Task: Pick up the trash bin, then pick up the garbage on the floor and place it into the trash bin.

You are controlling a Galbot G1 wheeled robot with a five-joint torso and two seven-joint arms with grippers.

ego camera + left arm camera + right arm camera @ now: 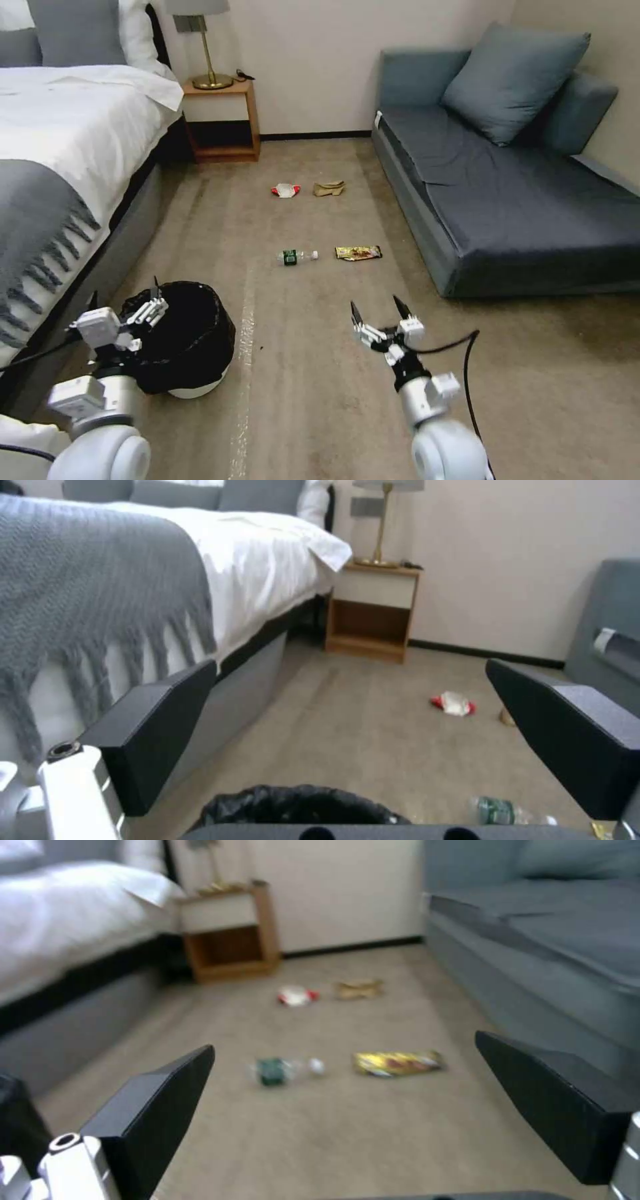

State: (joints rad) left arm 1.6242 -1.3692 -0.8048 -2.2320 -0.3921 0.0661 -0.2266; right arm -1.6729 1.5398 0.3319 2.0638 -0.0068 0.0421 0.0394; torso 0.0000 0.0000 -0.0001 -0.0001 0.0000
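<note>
The trash bin point(190, 343), white with a black bag, stands on the carpet at the lower left, and its bag point(300, 805) shows close under my left wrist. My left gripper point(152, 308) hovers open at the bin's near-left rim, its fingers point(160, 725) wide apart. Farther ahead lies the garbage: a clear bottle point(297, 256) point(283, 1070), a yellow-brown wrapper point(358, 253) point(398, 1062), a red-and-white wrapper point(285, 191) point(453, 703) and a tan paper bag point(329, 189) point(359, 989). My right gripper point(380, 312) hangs open and empty above the floor, short of the bottle.
A bed point(73, 147) with a grey fringed throw runs along the left, close to the bin. A wooden nightstand point(223, 120) with a lamp stands at the back wall. A grey sofa point(507, 193) borders the right. Open carpet lies between them.
</note>
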